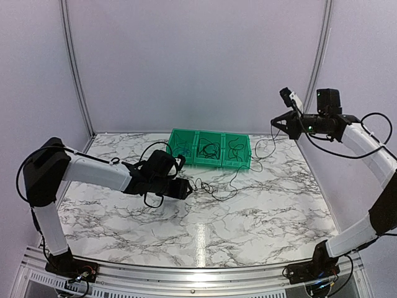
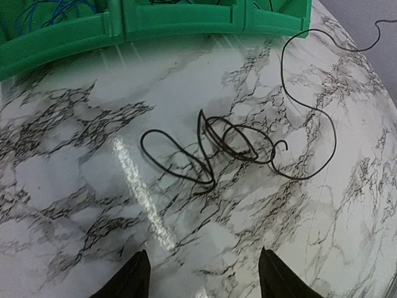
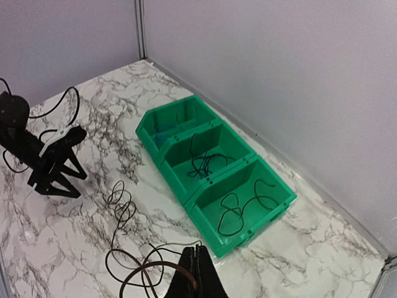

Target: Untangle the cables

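Three cables [image 3: 205,162] are lying separated in the green bin [image 1: 211,163]; one black cable [image 2: 214,148] is lying looped on the table [image 1: 248,211]. The left gripper [image 2: 201,273] is hovering wide-jawed above it; the right gripper [image 3: 197,251] is apparently pinching its end.

On my left arm [image 1: 93,169] and right arm [image 1: 367,146] I see white shells between black joints, loose black cords [image 1: 377,114] looping beside them, and black pointed jaws.
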Motion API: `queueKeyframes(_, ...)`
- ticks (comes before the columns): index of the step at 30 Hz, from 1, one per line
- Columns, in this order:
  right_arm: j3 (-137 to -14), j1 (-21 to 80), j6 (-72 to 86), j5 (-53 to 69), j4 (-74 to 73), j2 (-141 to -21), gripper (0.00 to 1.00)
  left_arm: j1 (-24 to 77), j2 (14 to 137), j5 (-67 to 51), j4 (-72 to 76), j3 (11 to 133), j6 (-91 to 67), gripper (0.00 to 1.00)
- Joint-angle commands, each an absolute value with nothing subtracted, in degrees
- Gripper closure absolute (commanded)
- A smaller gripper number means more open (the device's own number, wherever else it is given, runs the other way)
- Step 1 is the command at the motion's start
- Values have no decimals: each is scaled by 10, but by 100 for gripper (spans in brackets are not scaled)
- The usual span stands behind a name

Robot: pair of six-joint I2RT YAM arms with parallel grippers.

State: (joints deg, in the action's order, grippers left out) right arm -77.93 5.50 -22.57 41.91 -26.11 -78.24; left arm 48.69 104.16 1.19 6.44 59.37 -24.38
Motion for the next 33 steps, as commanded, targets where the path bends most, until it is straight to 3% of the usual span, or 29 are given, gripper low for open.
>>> queueKeyframes(1,-725,71,-310,413,-312,-789,100,484,1114,-30,79,667,-229,38)
queueKeyframes(5,-686,117,-351,362,-320,-819,100,479,1182,-37,63,733,-232,40)
queueKeyframes(7,-678,148,-369,336,-323,-847,100,475,1207,-41,60,758,-238,46)
queueKeyframes(12,-702,211,-377,307,-328,-955,92,456,1234,-47,66,776,-254,76)
queueKeyframes(18,-764,245,-351,301,-338,-1074,72,447,1217,-69,99,736,-258,99)
queueKeyframes(26,-832,256,-296,292,-338,-1162,54,447,1192,-77,114,688,-268,100)
queueKeyframes(33,-872,260,-261,241,-344,-1208,53,447,1182,-78,119,669,-269,100)
